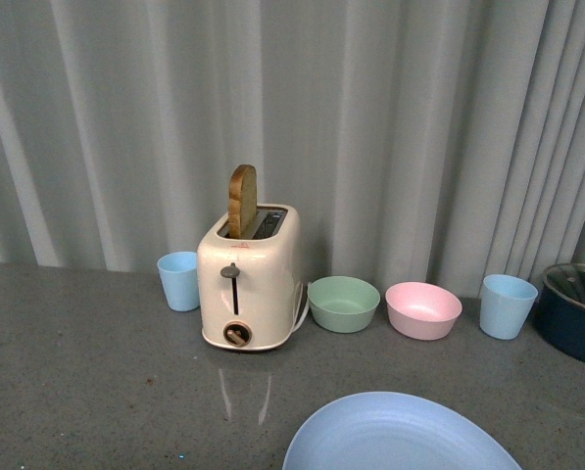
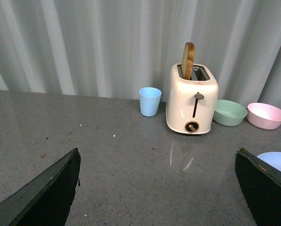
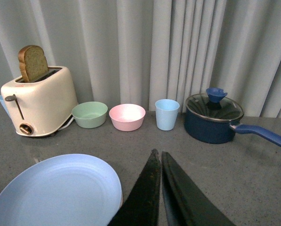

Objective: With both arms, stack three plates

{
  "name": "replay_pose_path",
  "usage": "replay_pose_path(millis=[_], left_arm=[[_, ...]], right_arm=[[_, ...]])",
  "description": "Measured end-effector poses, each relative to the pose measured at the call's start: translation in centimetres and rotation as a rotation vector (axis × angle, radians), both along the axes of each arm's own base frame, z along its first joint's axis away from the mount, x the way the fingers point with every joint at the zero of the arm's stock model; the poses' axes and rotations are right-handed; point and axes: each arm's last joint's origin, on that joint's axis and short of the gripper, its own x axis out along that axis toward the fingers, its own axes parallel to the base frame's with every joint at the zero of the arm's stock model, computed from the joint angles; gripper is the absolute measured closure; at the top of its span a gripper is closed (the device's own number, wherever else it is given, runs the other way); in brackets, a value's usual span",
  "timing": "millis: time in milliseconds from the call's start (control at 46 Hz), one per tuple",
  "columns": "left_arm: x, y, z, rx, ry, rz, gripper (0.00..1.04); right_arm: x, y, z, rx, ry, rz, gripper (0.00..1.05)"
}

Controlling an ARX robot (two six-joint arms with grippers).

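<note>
The blue plate (image 3: pixel 55 190) lies flat on the counter just beside the right gripper (image 3: pixel 160 188), whose fingers are pressed together. The left gripper (image 2: pixel 159 188) stands spread wide, empty. The plate looks stiff, light and smooth; pinching its rim seems best.

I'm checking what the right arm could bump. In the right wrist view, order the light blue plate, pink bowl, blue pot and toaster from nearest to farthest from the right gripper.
1. Light blue plate: right beside the right gripper, nearest the camera.
2. Pink bowl: in the back row, ahead of the fingertips.
3. Blue pot: back row, on the handle side; close to the bowl's distance, so this ranking is loose.
4. Toaster: far end of the row.
</note>
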Motion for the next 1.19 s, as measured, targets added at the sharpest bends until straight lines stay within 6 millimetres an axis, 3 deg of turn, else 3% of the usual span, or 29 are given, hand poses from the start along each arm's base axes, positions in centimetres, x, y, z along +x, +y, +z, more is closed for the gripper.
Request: replay_pose_path(millis=[347, 586, 1194], left_arm=[[0.00, 0.00, 0.00, 0.000, 0.000, 0.000, 0.07], [0.00, 0.00, 0.00, 0.000, 0.000, 0.000, 0.07], [0.00, 0.00, 0.00, 0.000, 0.000, 0.000, 0.07]], right_arm=[[0.00, 0.00, 0.00, 0.000, 0.000, 0.000, 0.39], [0.00, 0.00, 0.00, 0.001, 0.000, 0.000, 0.05], [0.00, 0.00, 0.00, 0.000, 0.000, 0.000, 0.07]])
